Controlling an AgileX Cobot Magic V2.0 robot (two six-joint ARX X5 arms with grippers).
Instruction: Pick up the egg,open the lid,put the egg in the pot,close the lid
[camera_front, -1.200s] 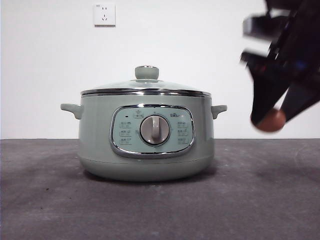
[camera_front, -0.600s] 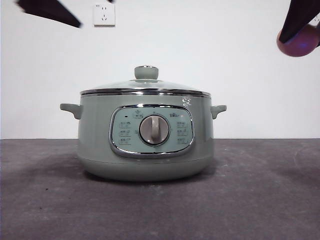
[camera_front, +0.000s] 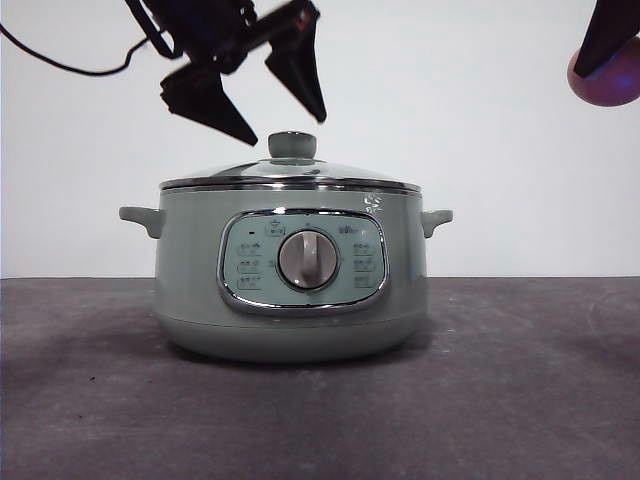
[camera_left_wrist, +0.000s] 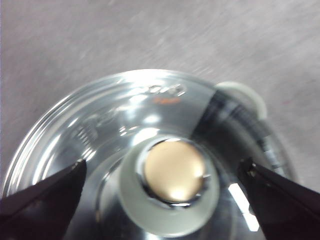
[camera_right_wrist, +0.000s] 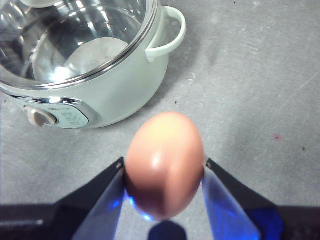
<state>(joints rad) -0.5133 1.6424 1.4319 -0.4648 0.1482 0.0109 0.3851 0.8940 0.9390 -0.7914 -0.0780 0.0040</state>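
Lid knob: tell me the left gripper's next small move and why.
Probably lower the left gripper straight down and close on the knob. Its jaws are open, one on each side above the knob; the lid sits on the pot, while the right gripper holds the egg aloft.

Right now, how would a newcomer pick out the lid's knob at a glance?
Start at the big sage-green pot in the middle of the table. A domed glass lid with a steel rim sits on it, and the knob stands at the lid's centre, just below the open left gripper. It is the only pale green stub with a shiny metal cap; the grey dial sits lower, on the front panel.
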